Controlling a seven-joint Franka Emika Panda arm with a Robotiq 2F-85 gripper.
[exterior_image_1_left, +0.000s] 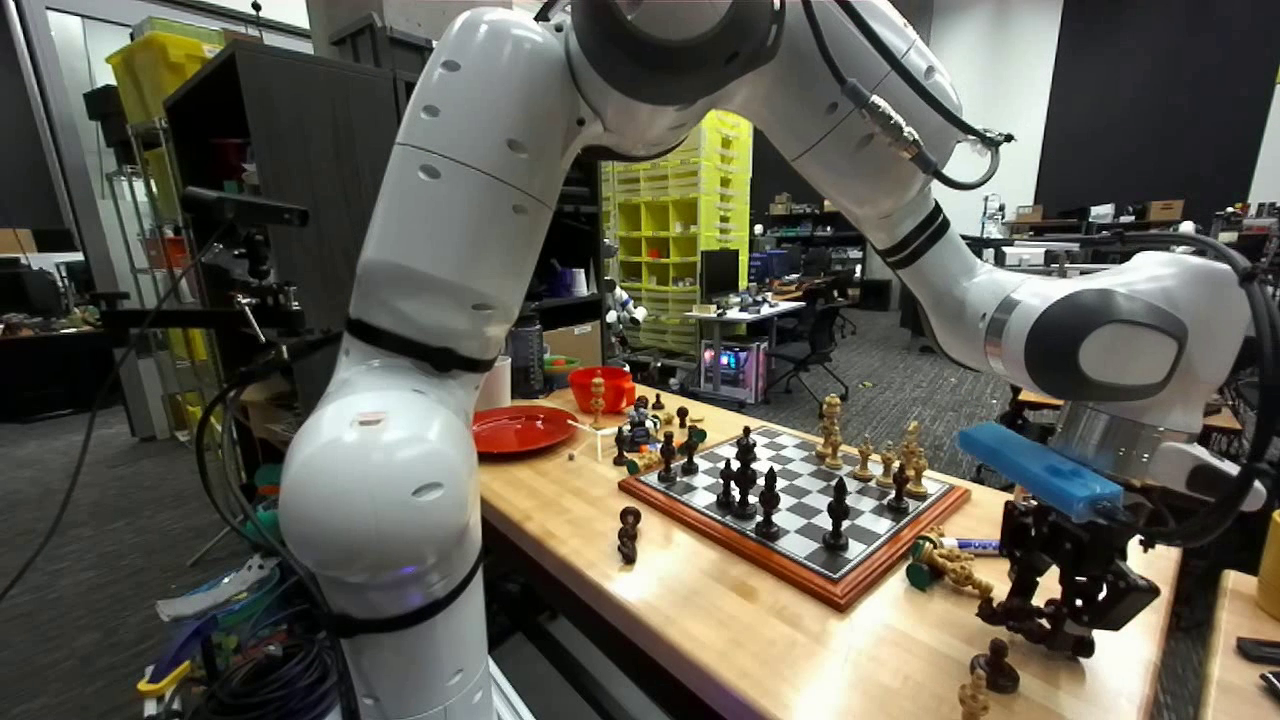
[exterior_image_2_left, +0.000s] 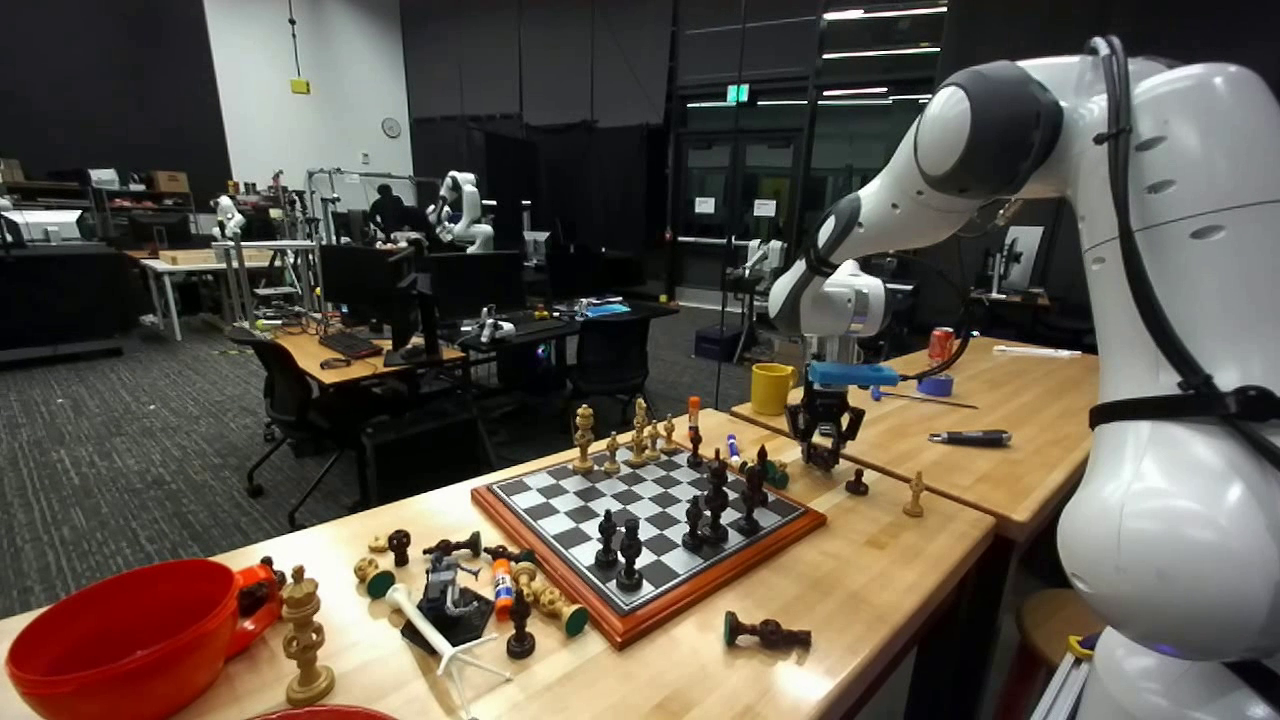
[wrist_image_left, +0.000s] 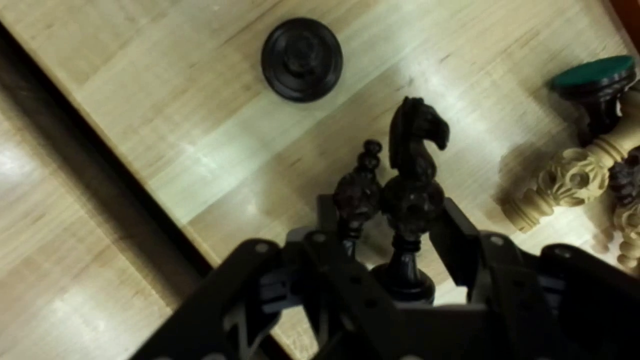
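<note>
Okay, so my fingers (wrist_image_left: 456, 240) look closed on two pieces at once, going by the wrist view: a dark knight (wrist_image_left: 414, 205) against the right finger, and a slimmer dark piece (wrist_image_left: 356, 195) with a beaded tip against the left one, their bulbs pressed side by side. Both seem tilted over, heads poking out from the gripper (wrist_image_left: 389, 215), and I can't tell whether they touch the table (exterior_image_2_left: 850, 570) or hang just above it. I'd call this the set-down step, with the release just about due. To my mind the next move calls for a slow, even opening of the fingers to leave both pieces on the table, since two round bulbs could roll against each other and one might slip out. Beyond the heads there's a small dark piece (wrist_image_left: 302, 60) standing upright, so I'd want some height before swinging that way. Over to the right in the same view, a pale piece (wrist_image_left: 572, 177) and a green-based dark piece (wrist_image_left: 595, 82) lie on their sides, close together. Farther out, in an exterior view, the chessboard (exterior_image_2_left: 722, 572) sits left of the gripper, and a yellow mug (exterior_image_2_left: 771, 388) stands beyond on a neighbouring table (exterior_image_2_left: 1020, 480).
</note>
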